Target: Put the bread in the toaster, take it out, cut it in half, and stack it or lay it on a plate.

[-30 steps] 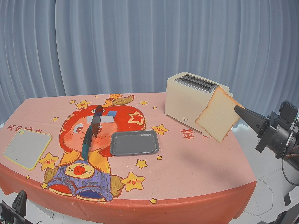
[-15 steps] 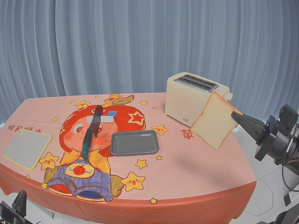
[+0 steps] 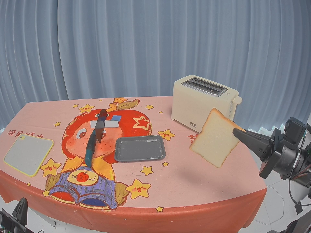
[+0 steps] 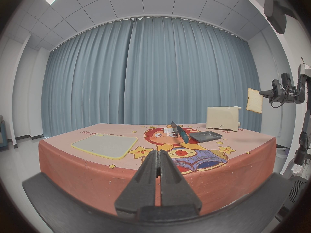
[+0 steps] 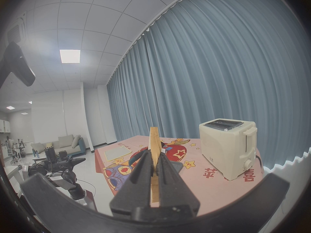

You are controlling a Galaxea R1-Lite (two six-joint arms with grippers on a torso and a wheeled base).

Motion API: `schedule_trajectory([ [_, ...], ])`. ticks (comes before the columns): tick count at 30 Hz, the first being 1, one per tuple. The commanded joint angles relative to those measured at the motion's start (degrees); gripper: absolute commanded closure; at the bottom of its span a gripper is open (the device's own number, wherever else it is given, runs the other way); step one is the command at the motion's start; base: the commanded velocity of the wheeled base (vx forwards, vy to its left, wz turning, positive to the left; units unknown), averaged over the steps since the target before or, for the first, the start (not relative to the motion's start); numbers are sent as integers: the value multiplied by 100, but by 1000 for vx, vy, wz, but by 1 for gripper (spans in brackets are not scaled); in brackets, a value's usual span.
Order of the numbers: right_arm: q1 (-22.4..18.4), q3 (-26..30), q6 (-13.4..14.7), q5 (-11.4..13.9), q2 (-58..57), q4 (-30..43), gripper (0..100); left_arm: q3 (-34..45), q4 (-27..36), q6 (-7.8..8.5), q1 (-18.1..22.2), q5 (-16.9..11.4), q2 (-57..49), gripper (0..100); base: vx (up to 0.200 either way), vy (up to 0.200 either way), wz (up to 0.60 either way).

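You are looking at a pale beige square slice of bread [image 3: 212, 143], edged with a golden-brown crust, which contrasts with the cream-white plastic toaster [image 3: 194, 107] and the black right gripper [image 3: 234, 131]. Your salmon-pink tablecloth [image 3: 201, 182] carries a red apple-faced cartoon and yellow stars, alongside a dark grey rectangular tray [image 3: 140, 148], a teal-handled knife [image 3: 94, 139] and a grey yellow-rimmed cutting board [image 3: 27, 152].

A table [image 3: 201, 182] draped in a pink cartoon-print cloth. A pale cutting board [image 3: 28, 153] lies at its left end. Near the middle, a teal-handled knife [image 3: 94, 139] leans on a small white block [image 3: 111, 124], beside a grey tray [image 3: 139, 148]. A cream toaster [image 3: 194, 107] stands at the far right.
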Motion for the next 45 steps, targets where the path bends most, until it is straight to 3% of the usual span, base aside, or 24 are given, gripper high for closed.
schedule_trajectory([
  [1, 2, 11, 1, 1, 38, -2, 100, 101, -4, -6, 1, -2, 0, 100, 0, 0, 0],
  [9, 2, 11, 18, 10, 82, 7, 100, 101, -4, -6, 1, -2, 0, 100, 0, 0, 0],
  [15, -6, 2, 18, 1, 73, -2, 100, 101, -4, 2, 1, -2, 0, 100, -200, 0, 0],
  [27, -68, -60, 27, 1, 152, -11, 100, 101, -4, 2, 1, -2, 0, 100, 0, 0, 0],
  [45, -68, -148, 194, 1, 266, -11, 100, 101, -4, 2, 1, -2, 0, 100, 0, 200, 0],
])
